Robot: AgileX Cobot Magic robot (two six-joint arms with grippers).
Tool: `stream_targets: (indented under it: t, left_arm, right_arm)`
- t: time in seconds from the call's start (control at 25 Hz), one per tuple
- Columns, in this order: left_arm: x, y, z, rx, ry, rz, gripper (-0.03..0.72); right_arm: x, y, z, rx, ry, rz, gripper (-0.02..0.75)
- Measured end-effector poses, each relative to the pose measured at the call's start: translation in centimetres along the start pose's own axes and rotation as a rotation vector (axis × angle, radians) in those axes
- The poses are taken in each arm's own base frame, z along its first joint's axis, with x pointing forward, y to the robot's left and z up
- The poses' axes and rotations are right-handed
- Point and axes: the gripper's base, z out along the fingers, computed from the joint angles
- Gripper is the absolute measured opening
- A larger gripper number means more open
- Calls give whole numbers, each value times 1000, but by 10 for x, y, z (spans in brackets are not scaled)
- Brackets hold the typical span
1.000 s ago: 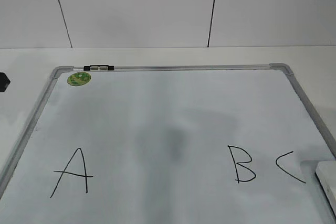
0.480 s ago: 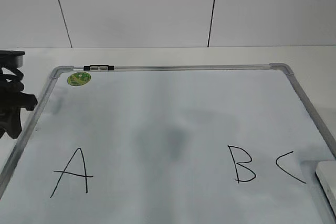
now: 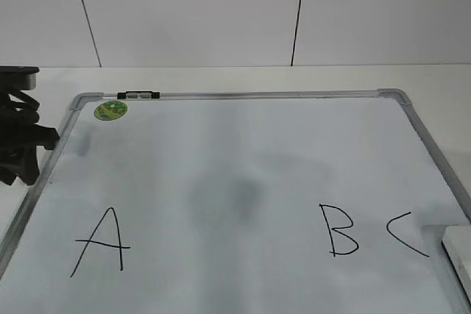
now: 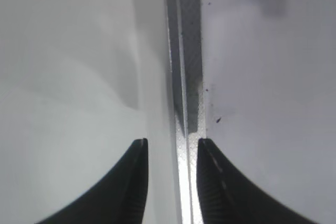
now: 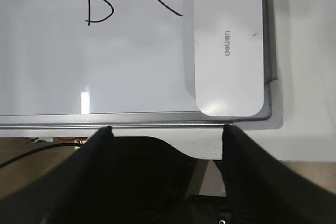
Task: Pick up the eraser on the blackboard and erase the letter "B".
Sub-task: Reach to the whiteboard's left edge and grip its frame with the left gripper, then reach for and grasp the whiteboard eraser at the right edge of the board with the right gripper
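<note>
White plastic is what the task begins with: the smooth oblong white eraser with rounded corners (image 5: pixel 228 43) lies flat in the blackboard's corner, at about 1 o'clock in our right wrist view, touching the frame. In the exterior view only its edge (image 3: pixel 458 255) shows, at about 4 o'clock. The large white dry-erase blackboard with a grey metal frame (image 3: pixel 243 95) carries the thin black hand-drawn letter "B" (image 3: pixel 341 229), and the black "C" (image 3: pixel 406 234) stands between it and the eraser.

Our right gripper (image 5: pixel 167 129) is wide open and holds nothing; it hangs over the board's frame edge, short of the eraser. Our left gripper (image 4: pixel 172 145) is partly open and also empty, with the grey frame strip running between its fingers.

We judge two risks. The eraser sits tight against the frame, so a finger can land on the frame and push the block instead of closing on it. Also, the "C" is just beside the "B", so a broad stroke can wipe the wrong letter.

Only the right wrist view shows the grey lettering on the eraser and its whole outline. Only the exterior view shows the black "A" (image 3: pixel 101 242), the round green sticker (image 3: pixel 110 110) and the small black-and-clear marker pen (image 3: pixel 138 95).
</note>
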Motion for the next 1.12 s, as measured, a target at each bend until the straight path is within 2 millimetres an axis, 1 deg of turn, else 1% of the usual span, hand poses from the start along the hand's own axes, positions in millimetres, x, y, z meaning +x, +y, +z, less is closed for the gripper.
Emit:
stream_targets:
  t: [0.36,0.52,0.76,1.12]
  left_arm:
    - [-2,-1,20,15,39,-18,238]
    - [-3,-2,20,17,27,-19,225]
    - [-5,-2,20,19,8,-21,139]
    - [-8,-2,23,21,7,-22,124]
  right_arm:
    - [0,0,0,0,0,0,495]
    - [0,0,0,0,0,0,495]
    - [0,0,0,0,0,0,495]
    - [0,0,0,0,0,1,495]
